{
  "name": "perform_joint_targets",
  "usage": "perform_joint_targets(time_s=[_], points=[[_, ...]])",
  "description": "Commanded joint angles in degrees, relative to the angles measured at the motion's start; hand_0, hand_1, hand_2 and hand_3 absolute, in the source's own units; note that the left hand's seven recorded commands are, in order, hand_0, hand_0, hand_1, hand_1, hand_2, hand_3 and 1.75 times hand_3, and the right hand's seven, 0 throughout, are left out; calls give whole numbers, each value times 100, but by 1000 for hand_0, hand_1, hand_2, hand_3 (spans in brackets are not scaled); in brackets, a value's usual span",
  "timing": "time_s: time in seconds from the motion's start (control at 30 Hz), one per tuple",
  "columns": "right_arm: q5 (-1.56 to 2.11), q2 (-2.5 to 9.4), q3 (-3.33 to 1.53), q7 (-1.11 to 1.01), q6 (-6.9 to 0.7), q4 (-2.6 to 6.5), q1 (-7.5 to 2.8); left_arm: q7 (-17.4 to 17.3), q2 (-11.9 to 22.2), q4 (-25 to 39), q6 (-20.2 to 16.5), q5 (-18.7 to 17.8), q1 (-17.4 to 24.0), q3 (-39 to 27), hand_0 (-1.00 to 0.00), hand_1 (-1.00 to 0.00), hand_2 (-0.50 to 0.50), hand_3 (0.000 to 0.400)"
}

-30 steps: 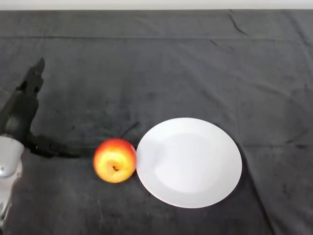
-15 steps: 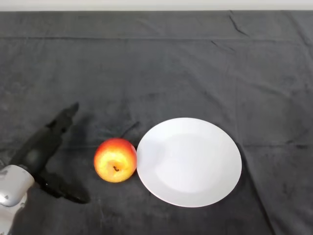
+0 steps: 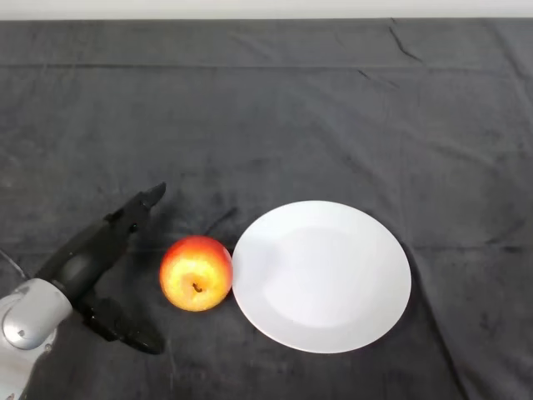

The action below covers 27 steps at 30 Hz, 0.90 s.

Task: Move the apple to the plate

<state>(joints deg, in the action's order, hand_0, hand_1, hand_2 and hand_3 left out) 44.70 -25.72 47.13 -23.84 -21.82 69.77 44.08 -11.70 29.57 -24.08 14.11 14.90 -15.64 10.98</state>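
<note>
A red and yellow apple (image 3: 196, 273) lies on the dark cloth, its right side touching the left rim of a white plate (image 3: 321, 276). My left hand (image 3: 87, 254) is just left of the apple, a small gap apart. It is open: the fingers (image 3: 137, 210) stretch up and right past the apple's upper left, and the thumb (image 3: 125, 330) points out below toward the apple's lower left. It holds nothing.
The dark cloth (image 3: 275, 117) covers the whole table, with a few creases at the back. A pale strip of the far edge (image 3: 266, 8) runs along the top.
My left hand has swung from the far left edge down and right, closing in on the apple's left side. The apple and plate have not moved.
</note>
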Motion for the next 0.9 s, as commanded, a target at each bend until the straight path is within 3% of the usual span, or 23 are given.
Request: perform_joint_targets(time_s=[0.03,0.57,0.6,0.63,0.67,0.7,0.73,0.9], points=[[124,-101,21,32,7,-162,200,85,-65,-284,178,165,-377,254,0,0,0,0],[128,-106,21,31,6,-153,204,732,-683,-1146,560,340,-813,493,0,0,0,0],[128,-106,21,30,6,-152,204,742,-693,-1194,581,331,-848,495,-451,0,-225,180],[129,-107,21,30,6,-151,205,745,-700,-1245,600,317,-893,492,-718,0,-359,287],[129,-107,21,30,6,-150,205,752,-705,-1312,624,297,-954,482,-1000,-588,-206,400],[129,-108,21,29,6,-149,206,761,-704,-1362,644,281,-1003,469,-1000,-839,-80,400],[129,-108,21,29,6,-148,206,773,-702,-1396,660,270,-1036,457,-1000,-1000,0,400],[130,-111,21,27,6,-143,208,965,-691,-1549,761,239,-1169,363,-1000,-1000,0,400]])
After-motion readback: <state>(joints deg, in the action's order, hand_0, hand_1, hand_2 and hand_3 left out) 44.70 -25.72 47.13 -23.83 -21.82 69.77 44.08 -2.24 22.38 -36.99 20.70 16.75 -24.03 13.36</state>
